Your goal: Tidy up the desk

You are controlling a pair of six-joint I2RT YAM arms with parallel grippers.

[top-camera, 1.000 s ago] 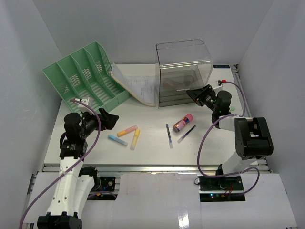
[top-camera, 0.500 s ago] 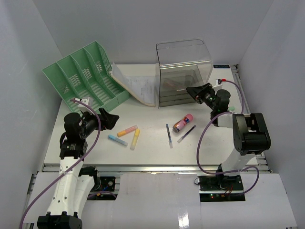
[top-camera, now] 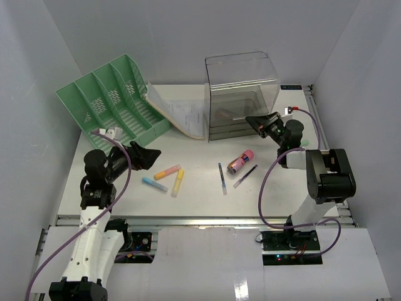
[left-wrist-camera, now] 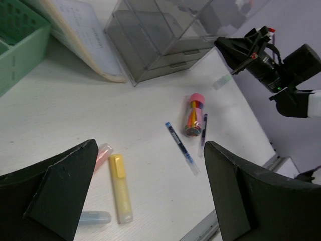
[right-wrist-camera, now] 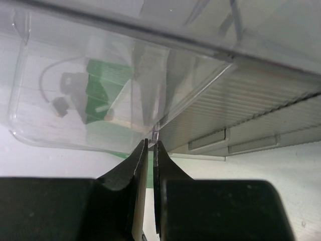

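Bench (top-camera: 200,150) is white, with pale walls round it. It holds a green tray (top-camera: 113,103), papers (top-camera: 182,113), a clear drawer box (top-camera: 241,94), a yellow marker (top-camera: 178,182) and a blue pen (top-camera: 222,179). My left pincer (top-camera: 149,154) hangs spread wide near the marker. My right pincer (top-camera: 254,120) is pressed almost together at the box's front corner. I cannot tell if it nips the edge.

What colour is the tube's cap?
The cap is pink; the left wrist view shows it best.
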